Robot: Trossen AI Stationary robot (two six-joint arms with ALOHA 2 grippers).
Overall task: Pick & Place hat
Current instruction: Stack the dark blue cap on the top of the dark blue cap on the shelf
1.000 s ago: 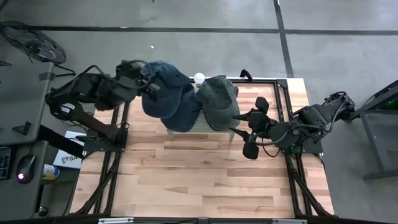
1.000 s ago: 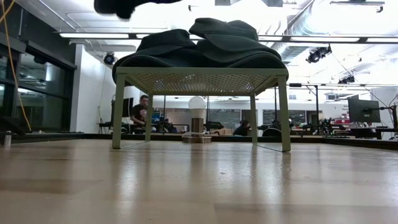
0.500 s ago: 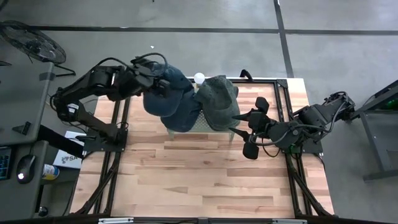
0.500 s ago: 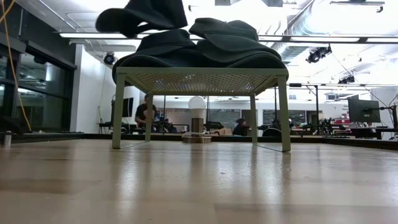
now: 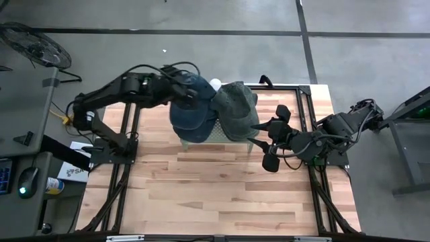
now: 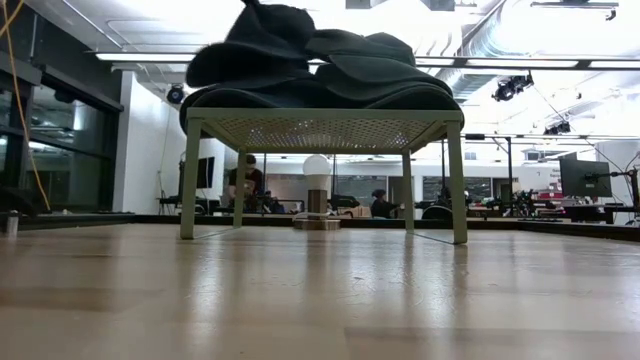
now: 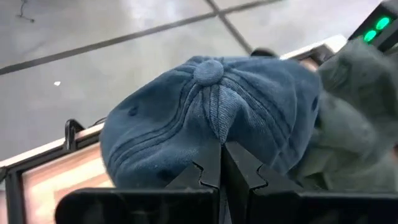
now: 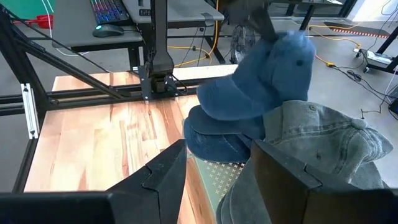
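A blue cap is in my left gripper, which is shut on it above a small perforated stand at the table's far side. Under it a second blue cap lies on the stand, and a green cap lies on the stand beside it, toward the right. The held cap also shows in the low view and in the right wrist view. My right gripper is open and empty, just right of the stand. My left gripper pinches a fold of the cap's crown cloth between its two shut fingers, just below the top button. The fingers come slanting down from the table's left. The cap hangs tilted over the second blue cap; whether it touches it I cannot tell.
A white ball stands at the far edge behind the stand. Black frame rails run along the table's sides. Bare wooden tabletop lies on the near side. People sit in the room behind.
My left gripper, still shut on the blue cap, has gone toward the table's right and down. The cap has come from high at the stand's left edge to just over the second blue cap. My right arm has kept still.
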